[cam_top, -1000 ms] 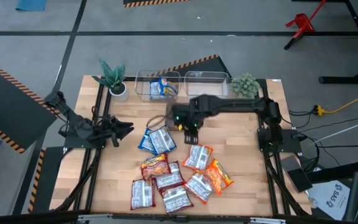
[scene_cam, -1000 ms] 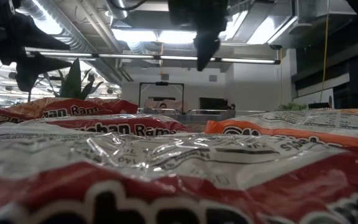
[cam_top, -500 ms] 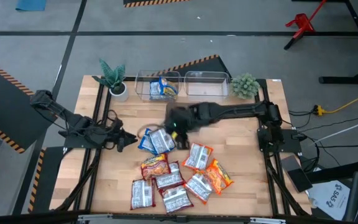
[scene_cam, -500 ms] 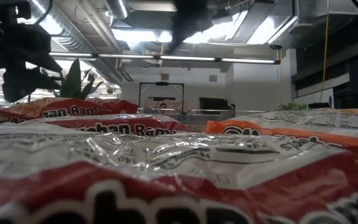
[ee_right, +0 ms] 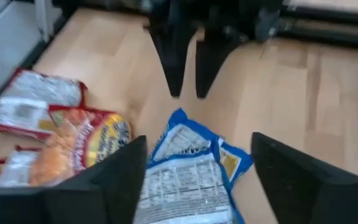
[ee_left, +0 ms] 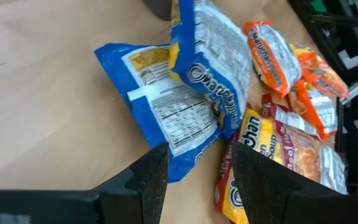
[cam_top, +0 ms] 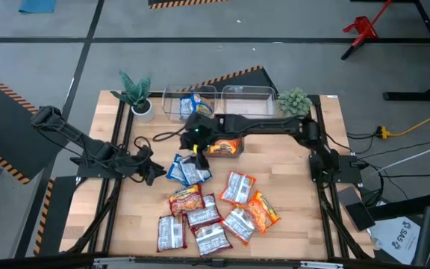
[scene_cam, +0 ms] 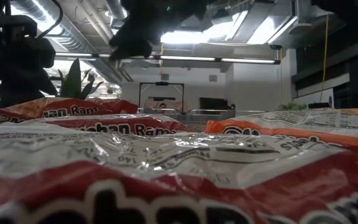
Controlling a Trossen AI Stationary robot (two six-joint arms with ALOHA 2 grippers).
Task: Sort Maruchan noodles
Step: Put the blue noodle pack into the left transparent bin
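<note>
I see my right claw [ee_right: 194, 177] spread wide over the blue noodle packets [cam_top: 187, 170] mid-table, holding nothing. My left claw [ee_left: 194, 177] waits just beside them — fingers slightly parted. The other packets [cam_top: 215, 213] lie scattered nearer the front edge.

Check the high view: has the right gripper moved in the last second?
Yes. The right gripper swung leftward toward the potted plant, now over the blue packets.
</note>
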